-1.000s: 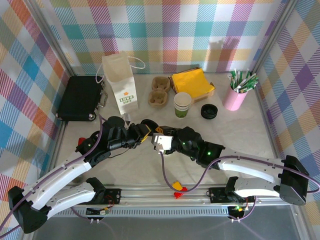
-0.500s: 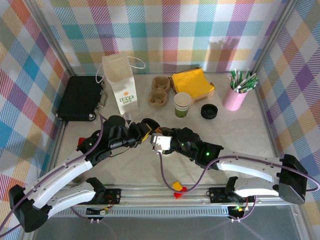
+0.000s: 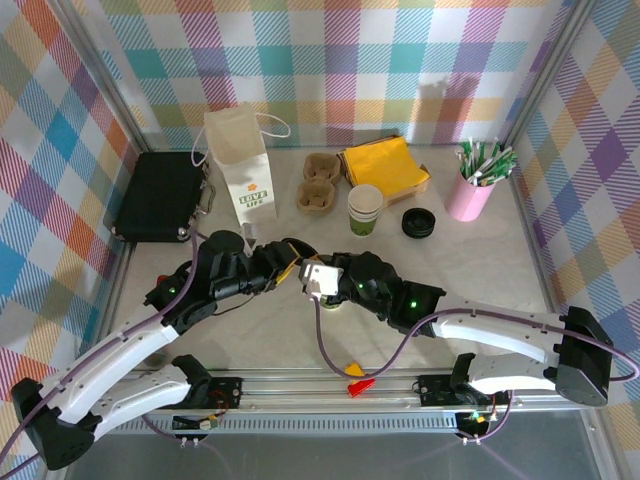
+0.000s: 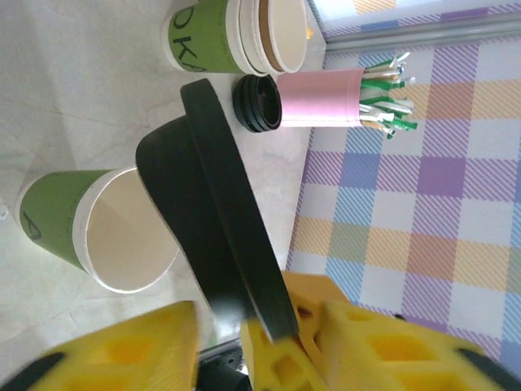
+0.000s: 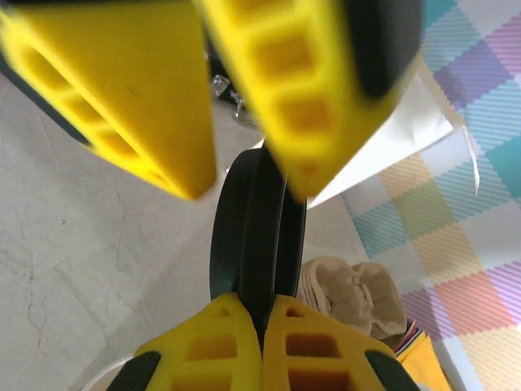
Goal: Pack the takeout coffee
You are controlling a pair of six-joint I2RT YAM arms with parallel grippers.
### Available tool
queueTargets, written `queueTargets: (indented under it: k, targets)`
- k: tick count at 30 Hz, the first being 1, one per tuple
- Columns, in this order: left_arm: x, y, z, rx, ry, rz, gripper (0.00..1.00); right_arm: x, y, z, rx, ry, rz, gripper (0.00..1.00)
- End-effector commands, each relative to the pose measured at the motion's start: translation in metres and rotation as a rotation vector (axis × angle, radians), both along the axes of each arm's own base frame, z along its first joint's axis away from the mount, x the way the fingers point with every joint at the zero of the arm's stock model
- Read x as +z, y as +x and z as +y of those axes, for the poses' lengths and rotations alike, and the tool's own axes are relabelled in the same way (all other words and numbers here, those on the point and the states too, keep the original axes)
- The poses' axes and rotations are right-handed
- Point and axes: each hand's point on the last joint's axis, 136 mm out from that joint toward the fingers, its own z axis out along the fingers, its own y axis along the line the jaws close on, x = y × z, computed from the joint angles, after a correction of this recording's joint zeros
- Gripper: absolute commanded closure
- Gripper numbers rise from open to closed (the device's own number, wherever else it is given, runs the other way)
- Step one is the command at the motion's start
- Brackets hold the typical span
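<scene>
Pale bench point(image 3: 480, 260) is carrying it all: your right gripper point(image 5: 262, 308) is pinching the black lid point(image 4: 203, 204), your left gripper point(image 4: 218, 324) is gaping around it, beside the open-topped cup point(image 4: 114, 236); farther, a pink cup point(image 4: 313, 96) is holding sticks point(image 4: 387, 85).

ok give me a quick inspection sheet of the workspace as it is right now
surface: pale marbled table; spills, nothing seen
job's things: black lid held on edge above the table; open cup upright near it, not yet lidded
clutter: paper bag, cup carrier, yellow napkins, cup stack, spare lids and pink cup of sticks along the back; black case at the left
grippers: right tool shut on the lid's rim; left tool open, a finger on either side of the lid
cables: purple cable hanging from the right arm towards the front rail
surroundings: plaid walls
</scene>
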Motion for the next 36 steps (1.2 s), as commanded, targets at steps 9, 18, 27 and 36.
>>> queueTargets:
  k: [9,18,27,36]
  targets:
    - [0.052,-0.008,0.073,0.113,0.301,-0.264,0.27,0.032,-0.010,-0.025,-0.083,0.164,0.365,1.00]
    - [0.054,-0.009,0.093,0.137,0.393,-0.388,0.24,0.073,-0.023,-0.051,-0.126,0.431,0.791,1.00]
    - [0.040,-0.003,0.076,0.064,0.420,-0.401,0.24,0.084,-0.017,-0.074,-0.212,0.684,1.315,1.00]
    - [0.021,0.006,0.054,0.003,0.417,-0.356,0.24,0.042,-0.017,-0.079,-0.318,0.761,1.630,1.00]
